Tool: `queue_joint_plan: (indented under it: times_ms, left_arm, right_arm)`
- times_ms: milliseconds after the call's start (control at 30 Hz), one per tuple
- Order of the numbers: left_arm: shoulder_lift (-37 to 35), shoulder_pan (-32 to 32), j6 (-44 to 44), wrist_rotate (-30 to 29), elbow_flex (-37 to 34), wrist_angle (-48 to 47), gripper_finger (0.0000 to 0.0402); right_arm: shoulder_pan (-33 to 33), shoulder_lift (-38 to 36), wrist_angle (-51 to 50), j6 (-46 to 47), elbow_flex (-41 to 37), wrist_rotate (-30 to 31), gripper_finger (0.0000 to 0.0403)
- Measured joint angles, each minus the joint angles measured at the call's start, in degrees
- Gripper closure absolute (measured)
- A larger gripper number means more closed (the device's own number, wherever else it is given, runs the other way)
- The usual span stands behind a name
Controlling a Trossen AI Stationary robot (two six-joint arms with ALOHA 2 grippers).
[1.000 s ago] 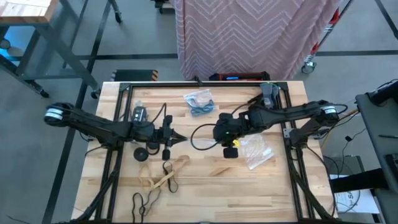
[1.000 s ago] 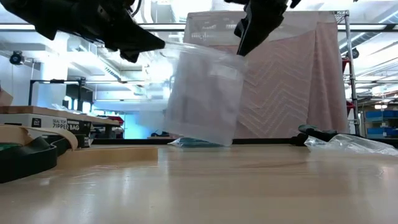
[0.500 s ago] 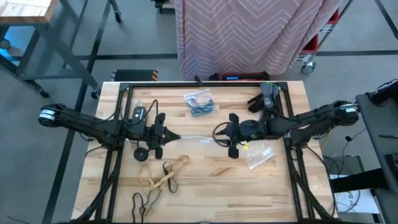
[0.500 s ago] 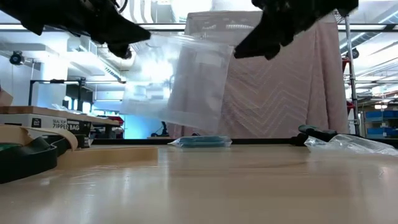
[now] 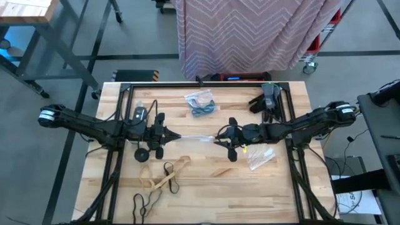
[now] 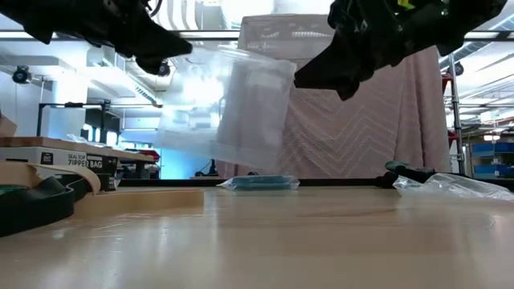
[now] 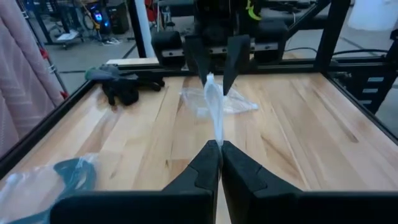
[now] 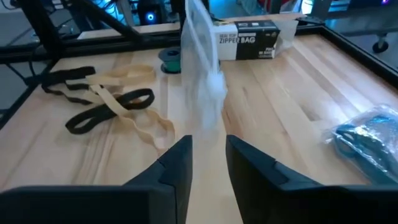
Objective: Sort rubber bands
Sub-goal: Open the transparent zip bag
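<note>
Compared with a second ago, the right pincer (image 5: 219, 139) is lowered, fingers parted at a clear bag (image 5: 199, 139) gripped by the closed left pincer (image 5: 175, 137). Tan rubber bands (image 5: 164, 177) are laid diagonally near the bench's front edge.

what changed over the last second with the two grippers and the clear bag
The right gripper swung from the clear plastic zipper bag's top to its side edge, fingers now open around it. The left gripper stayed shut on the bag; tan and black rubber bands lay unmoved.

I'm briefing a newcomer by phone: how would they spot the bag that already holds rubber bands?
Start at the wooden table and go to its far edge, near the pink curtain. The clear bag lying flat there shows blue bands inside; the other bags look empty.
</note>
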Motion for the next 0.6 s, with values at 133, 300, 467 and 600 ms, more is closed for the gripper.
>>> queue_joint_plan:
  times_ms: [133, 300, 467, 600]
  left_arm:
    - [-0.1, 0.0, 0.0, 0.0, 0.0, -0.1, 0.0402]
    - [-0.1, 0.0, 0.0, 0.0, 0.0, -0.1, 0.0402]
    - [0.0, 0.0, 0.0, 0.0, 0.0, 0.0, 0.0401]
    - [0.0, 0.0, 0.0, 0.0, 0.0, 0.0, 0.0401]
  right_arm:
    - [0.0, 0.0, 1.5, -0.3, 0.0, 0.1, 0.031]
    - [0.0, -0.2, 2.6, -0.7, 0.0, 0.1, 0.0323]
    - [0.0, -0.1, 2.6, -0.7, 0.0, 0.1, 0.0345]
    - [0.0, -0.1, 2.7, -0.7, 0.0, 0.1, 0.0364]
